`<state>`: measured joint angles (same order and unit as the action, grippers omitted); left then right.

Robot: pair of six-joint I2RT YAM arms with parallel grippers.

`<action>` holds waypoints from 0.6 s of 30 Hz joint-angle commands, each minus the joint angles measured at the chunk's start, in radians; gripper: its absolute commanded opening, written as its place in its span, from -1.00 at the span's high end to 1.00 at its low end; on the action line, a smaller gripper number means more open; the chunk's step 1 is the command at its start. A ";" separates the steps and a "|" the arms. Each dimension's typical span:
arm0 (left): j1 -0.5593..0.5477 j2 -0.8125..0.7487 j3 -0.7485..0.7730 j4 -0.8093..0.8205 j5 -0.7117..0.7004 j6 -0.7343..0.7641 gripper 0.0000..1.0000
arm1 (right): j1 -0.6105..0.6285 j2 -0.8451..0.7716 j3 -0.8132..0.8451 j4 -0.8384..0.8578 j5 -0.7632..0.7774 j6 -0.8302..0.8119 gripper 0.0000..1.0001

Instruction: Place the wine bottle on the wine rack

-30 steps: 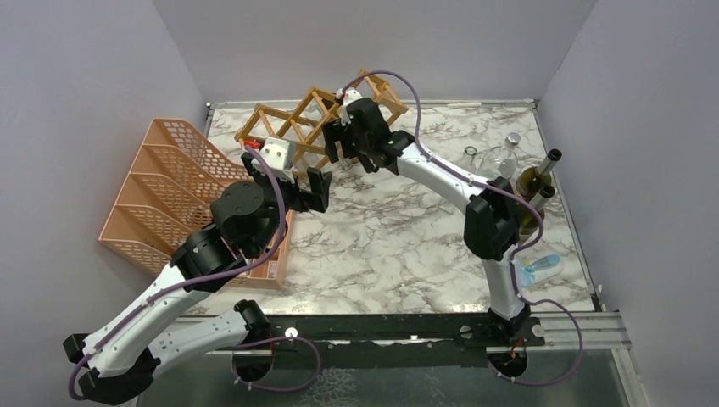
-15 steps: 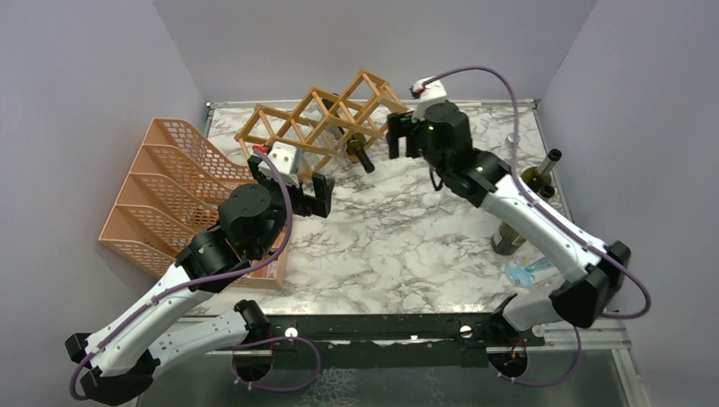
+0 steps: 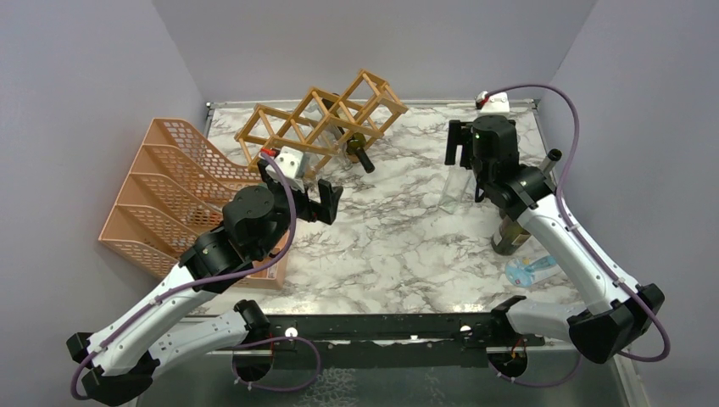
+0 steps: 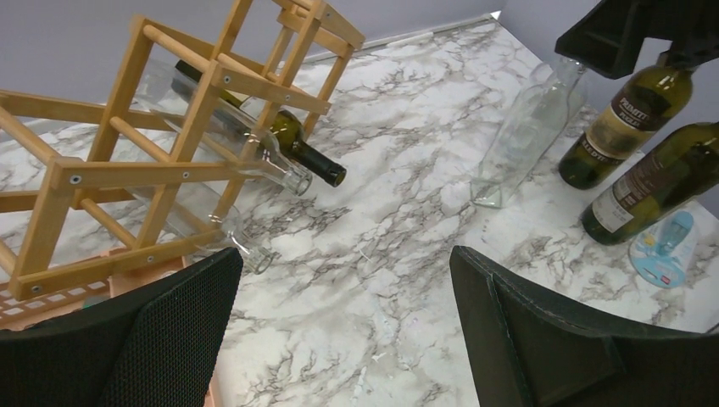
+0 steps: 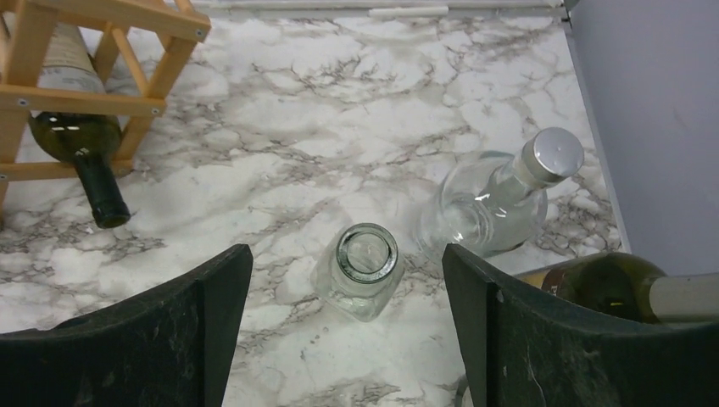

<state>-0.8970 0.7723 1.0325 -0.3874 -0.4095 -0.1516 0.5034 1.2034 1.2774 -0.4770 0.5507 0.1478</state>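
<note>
The tan wooden wine rack stands tilted at the back left; it also shows in the left wrist view and the right wrist view. A dark green wine bottle lies in a cell with its neck sticking out, and two clear bottles lie in other cells. My right gripper is open and empty above an upright clear bottle, whose open mouth sits between the fingers. My left gripper is open and empty just in front of the rack.
A salmon-pink mesh organizer stands at the left. A round clear bottle with a silver cap and two upright green wine bottles stand at the right edge. A pale blue packet lies in front of them.
My right gripper has left the rack, swinging right over the standing clear bottle. The dark green bottle stays in the rack. The left arm has barely moved.
</note>
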 commanded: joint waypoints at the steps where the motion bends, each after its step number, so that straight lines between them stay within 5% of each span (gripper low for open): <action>1: -0.002 -0.012 -0.018 0.035 0.093 -0.043 -0.98 | -0.052 0.023 -0.036 -0.048 -0.050 0.066 -0.68; 9: -0.002 -0.008 -0.042 0.037 0.123 -0.086 -0.98 | -0.086 0.041 -0.104 0.017 -0.139 0.037 -0.25; 18: -0.003 0.003 -0.058 0.058 0.119 -0.097 -0.98 | -0.115 0.095 -0.096 0.065 -0.171 0.044 -0.08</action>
<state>-0.8970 0.7734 0.9829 -0.3794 -0.3080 -0.2317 0.3977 1.2728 1.1713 -0.4603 0.4122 0.1898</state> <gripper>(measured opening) 0.987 0.579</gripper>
